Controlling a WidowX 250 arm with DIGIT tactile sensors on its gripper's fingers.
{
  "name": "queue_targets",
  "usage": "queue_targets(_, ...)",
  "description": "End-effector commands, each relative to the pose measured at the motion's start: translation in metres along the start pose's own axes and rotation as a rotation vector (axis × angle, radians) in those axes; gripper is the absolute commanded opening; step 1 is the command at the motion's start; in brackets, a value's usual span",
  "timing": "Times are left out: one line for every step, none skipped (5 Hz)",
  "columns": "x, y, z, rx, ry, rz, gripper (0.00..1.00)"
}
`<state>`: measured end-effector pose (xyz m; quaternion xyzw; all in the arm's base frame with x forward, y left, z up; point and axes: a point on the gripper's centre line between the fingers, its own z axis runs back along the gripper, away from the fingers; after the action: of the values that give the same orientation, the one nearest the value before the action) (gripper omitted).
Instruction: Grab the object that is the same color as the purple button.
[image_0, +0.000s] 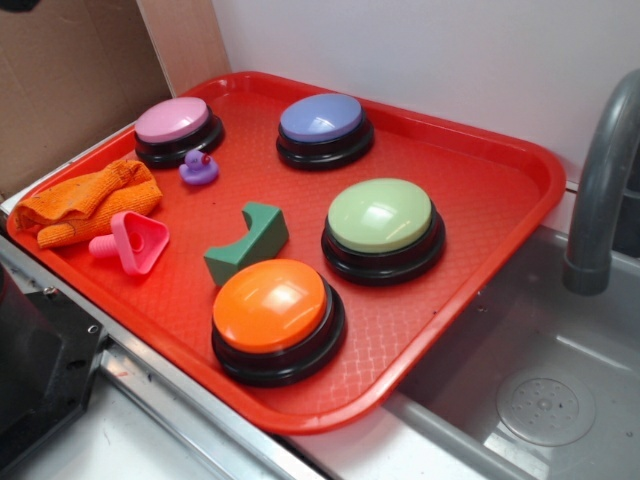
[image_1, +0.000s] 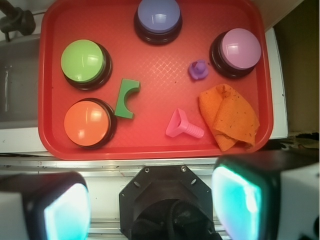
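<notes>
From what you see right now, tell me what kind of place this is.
Probably a toy kitchen set up for robot tests: a grey faucet over a plastic sink, and beside it a red tray of push buttons and small toys.

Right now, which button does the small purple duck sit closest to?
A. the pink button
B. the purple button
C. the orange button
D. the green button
A: the duck sits right beside the pink button, clearly nearer to it than to the purple button.
</notes>
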<state>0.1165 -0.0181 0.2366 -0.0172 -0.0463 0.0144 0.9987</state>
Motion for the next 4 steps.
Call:
queue_targets(0.0, 0.0, 0.0, 0.0, 0.0, 0.0, 1.0)
queue_targets(0.012, 0.015, -0.013, -0.041, -0.011, 0.07, 1.0)
queue_targets(0.035, 0.036, -0.031, -0.015, -0.017, 0.157, 1.0)
queue_targets(0.056, 0.056, -0.056, -0.016, -0.058, 0.253, 1.0)
